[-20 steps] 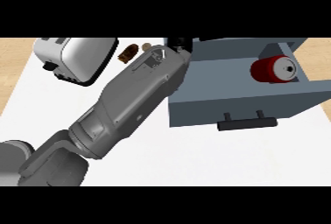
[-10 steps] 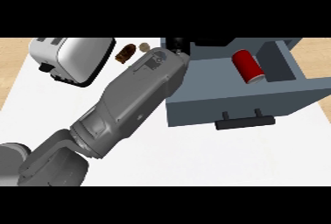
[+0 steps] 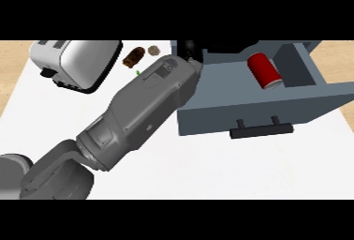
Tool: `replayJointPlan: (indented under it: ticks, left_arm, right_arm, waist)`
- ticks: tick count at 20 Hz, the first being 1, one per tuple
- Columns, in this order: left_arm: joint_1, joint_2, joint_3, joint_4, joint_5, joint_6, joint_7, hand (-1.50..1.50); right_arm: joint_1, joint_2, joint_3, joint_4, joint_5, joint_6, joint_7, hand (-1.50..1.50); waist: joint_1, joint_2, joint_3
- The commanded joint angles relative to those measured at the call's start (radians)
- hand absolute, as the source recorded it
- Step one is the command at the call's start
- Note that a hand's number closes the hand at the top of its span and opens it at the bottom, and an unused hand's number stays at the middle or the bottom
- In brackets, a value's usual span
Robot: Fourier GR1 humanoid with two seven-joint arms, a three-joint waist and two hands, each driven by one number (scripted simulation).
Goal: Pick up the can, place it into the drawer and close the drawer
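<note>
The red can (image 3: 265, 70) lies on its side inside the open grey drawer (image 3: 207, 101), towards its right wall, with nothing touching it. The drawer's black handle (image 3: 261, 131) faces the near side. My left forearm runs up from the lower left across the counter. Its black hand (image 3: 188, 48) shows at the drawer's back left corner, partly cut off by the view's top edge. The hand is apart from the can, to the can's left. The right hand does not show.
A white toaster (image 3: 76, 63) stands at the back left of the white counter (image 3: 228, 168). Two small brown food items (image 3: 134, 56) lie between the toaster and my forearm. Wood flooring shows beyond the counter's left and right edges.
The can went from the drawer's right side with its end facing up to lying lengthwise a little further left. The forearm and drawer have hardly moved.
</note>
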Motion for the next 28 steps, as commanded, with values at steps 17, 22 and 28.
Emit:
replayJointPlan:
  ticks: [17, 22, 28]
  left_arm:
    - [-0.039, 0.0, 0.0, -0.04, 0.087, 0.004, -0.097, -1.5]
    - [-0.037, 0.0, 0.031, -0.013, 0.075, -0.039, -0.095, -1.5]
    - [-0.022, 0.0, 0.021, -0.075, 0.054, 0.035, -0.045, -1.5]
  right_arm:
    - [-0.302, -0.042, 0.31, -0.026, 0.769, 0.016, -0.201, -1.5]
    - [-0.34, -0.059, 0.433, 0.071, 1.019, -0.03, -0.291, -1.5]
    - [-0.492, -0.034, 0.581, 0.273, 1.266, -0.19, -0.303, -1.5]
  waist:
    - [0.091, -0.004, -0.002]
    - [0.102, -0.008, -0.002]
    - [0.115, -0.018, -0.002]
